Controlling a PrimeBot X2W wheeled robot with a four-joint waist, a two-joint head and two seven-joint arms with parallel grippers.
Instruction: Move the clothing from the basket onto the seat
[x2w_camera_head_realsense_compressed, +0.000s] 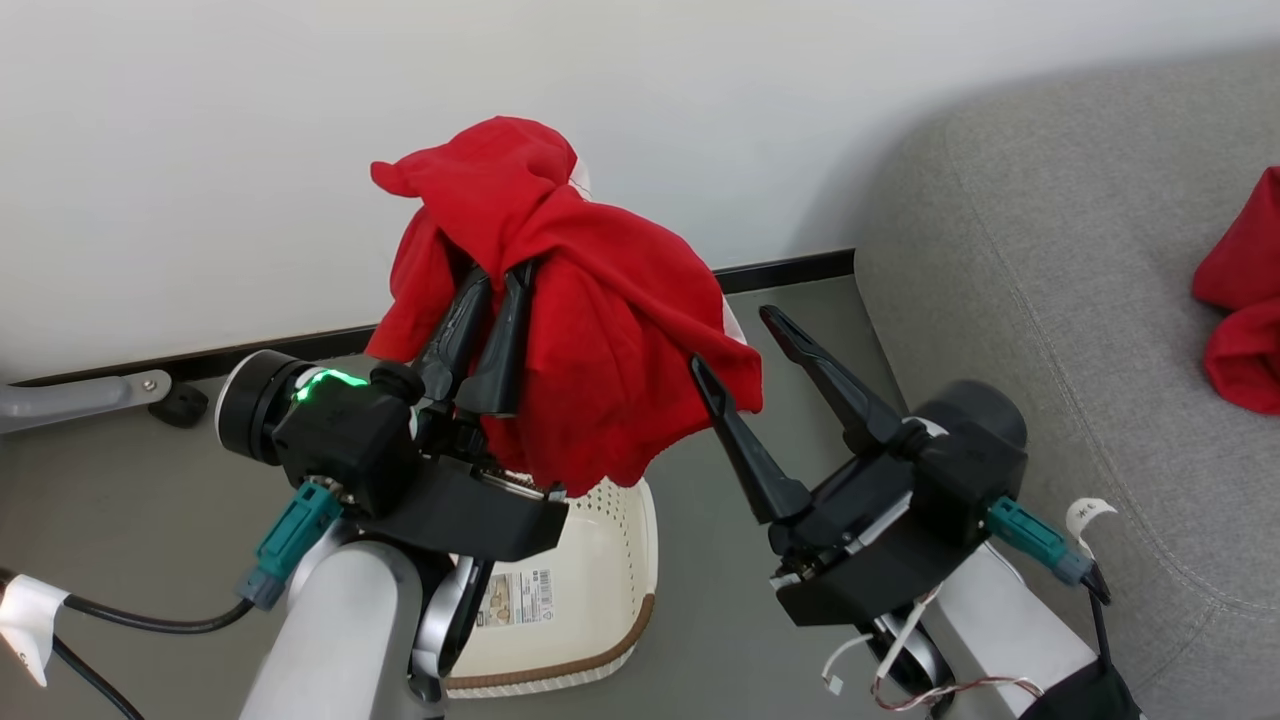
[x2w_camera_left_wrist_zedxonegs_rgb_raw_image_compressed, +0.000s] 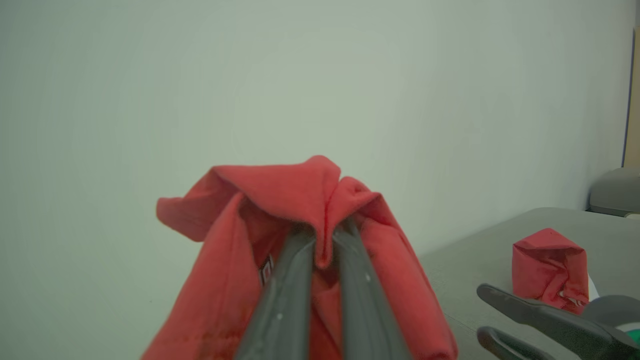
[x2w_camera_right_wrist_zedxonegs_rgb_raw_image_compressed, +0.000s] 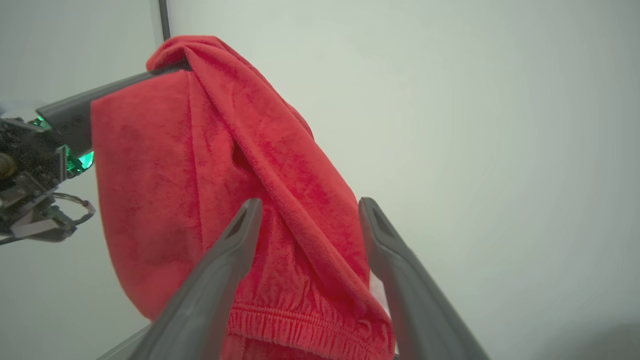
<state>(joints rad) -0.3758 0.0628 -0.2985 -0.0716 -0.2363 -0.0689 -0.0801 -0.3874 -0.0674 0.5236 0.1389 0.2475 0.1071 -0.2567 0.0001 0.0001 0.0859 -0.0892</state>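
Observation:
A bright red garment (x2w_camera_head_realsense_compressed: 600, 330) hangs in the air over the basket (x2w_camera_head_realsense_compressed: 622, 540), draped over my left gripper (x2w_camera_head_realsense_compressed: 503, 272), which is shut on a fold of it. In the left wrist view the fabric (x2w_camera_left_wrist_zedxonegs_rgb_raw_image_compressed: 280, 200) is pinched between the closed fingers of that gripper (x2w_camera_left_wrist_zedxonegs_rgb_raw_image_compressed: 325, 232). My right gripper (x2w_camera_head_realsense_compressed: 730, 338) stands open just right of the hanging cloth, one fingertip touching its edge. The right wrist view shows the garment (x2w_camera_right_wrist_zedxonegs_rgb_raw_image_compressed: 200, 165) beyond the spread fingers of the right gripper (x2w_camera_right_wrist_zedxonegs_rgb_raw_image_compressed: 310, 202). A second red garment (x2w_camera_head_realsense_compressed: 1240, 300) lies on the grey seat (x2w_camera_head_realsense_compressed: 1050, 300).
The cream basket sits on the grey floor (x2w_camera_head_realsense_compressed: 760, 620) against a white wall (x2w_camera_head_realsense_compressed: 300, 150) with a dark skirting. The sofa runs along the right side. A grey bracket (x2w_camera_head_realsense_compressed: 80, 395) lies at the far left, and cables (x2w_camera_head_realsense_compressed: 120, 620) trail from my left arm.

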